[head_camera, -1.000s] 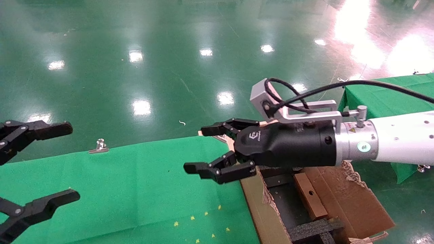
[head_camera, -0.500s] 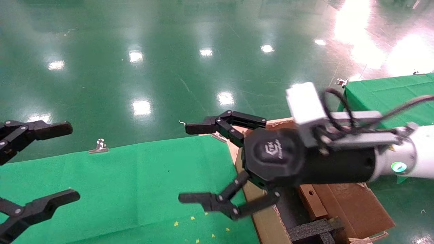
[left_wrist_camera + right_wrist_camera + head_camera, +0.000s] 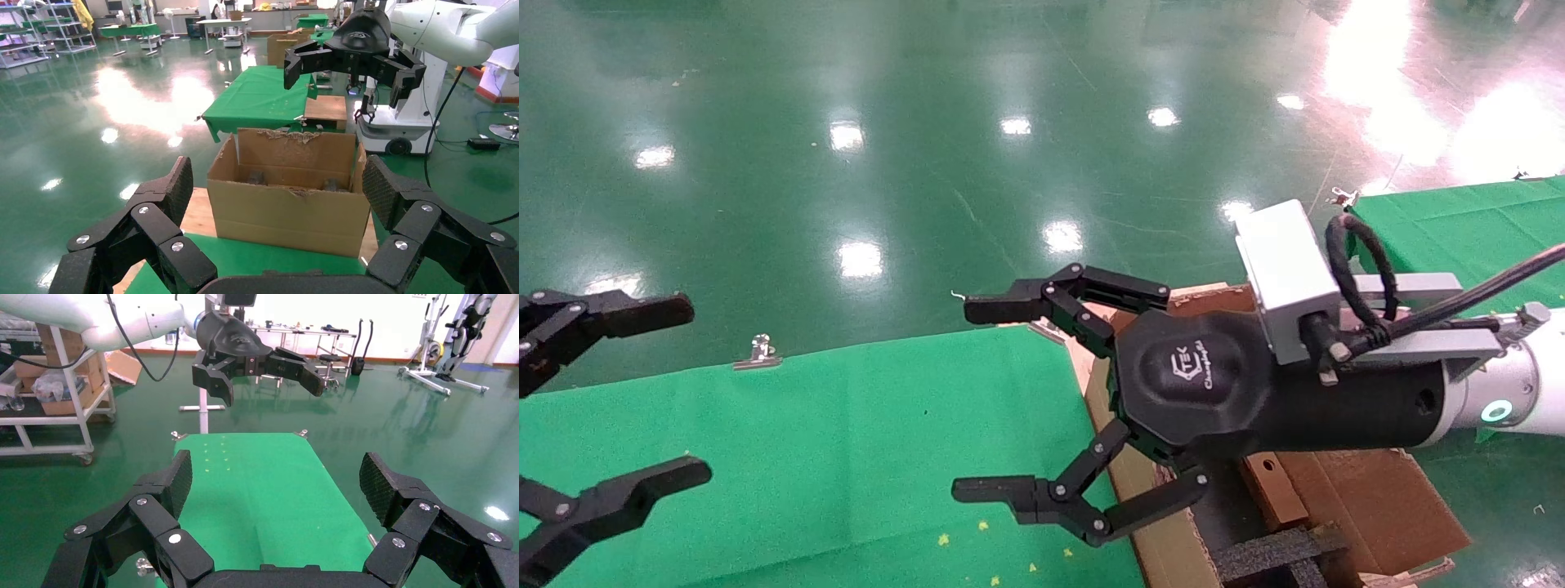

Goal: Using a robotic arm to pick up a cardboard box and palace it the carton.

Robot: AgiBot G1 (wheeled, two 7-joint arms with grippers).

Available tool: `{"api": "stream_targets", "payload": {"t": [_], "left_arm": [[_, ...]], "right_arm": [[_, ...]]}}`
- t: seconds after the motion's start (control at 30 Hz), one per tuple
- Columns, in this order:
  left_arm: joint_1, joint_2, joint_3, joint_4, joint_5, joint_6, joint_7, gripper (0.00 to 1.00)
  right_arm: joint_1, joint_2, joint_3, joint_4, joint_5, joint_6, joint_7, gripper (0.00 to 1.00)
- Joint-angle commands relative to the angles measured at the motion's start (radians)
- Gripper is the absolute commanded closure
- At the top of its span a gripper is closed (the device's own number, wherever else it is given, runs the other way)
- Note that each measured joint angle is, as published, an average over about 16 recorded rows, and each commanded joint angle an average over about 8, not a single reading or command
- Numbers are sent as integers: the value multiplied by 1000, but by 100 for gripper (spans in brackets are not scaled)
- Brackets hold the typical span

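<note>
The white right arm reaches in from the right. Its black gripper is open wide and empty, held above the seam between the green table and the carton; it also shows in the left wrist view. The small cardboard box, with its round hole, lies inside the large carton beside black foam, partly hidden under the gripper body. The carton also shows in the left wrist view. My left gripper hangs open and empty at the far left.
A green-clothed table lies in front of me, with a metal clip on its far edge. A second green table stands at the right. Glossy green floor lies beyond. A flat brown box sits behind the carton.
The right gripper has rolled about its wrist and its fingers have stayed wide open. Its body has drawn back over the carton. The left gripper and the small box have not moved.
</note>
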Motion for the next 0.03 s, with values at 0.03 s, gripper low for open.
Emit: {"api": "stream_targets", "payload": {"t": [0.03], "left_arm": [[0, 0, 0, 0, 0, 0, 0, 0]], "right_arm": [[4, 1, -6, 0, -6, 5, 6, 0]]}}
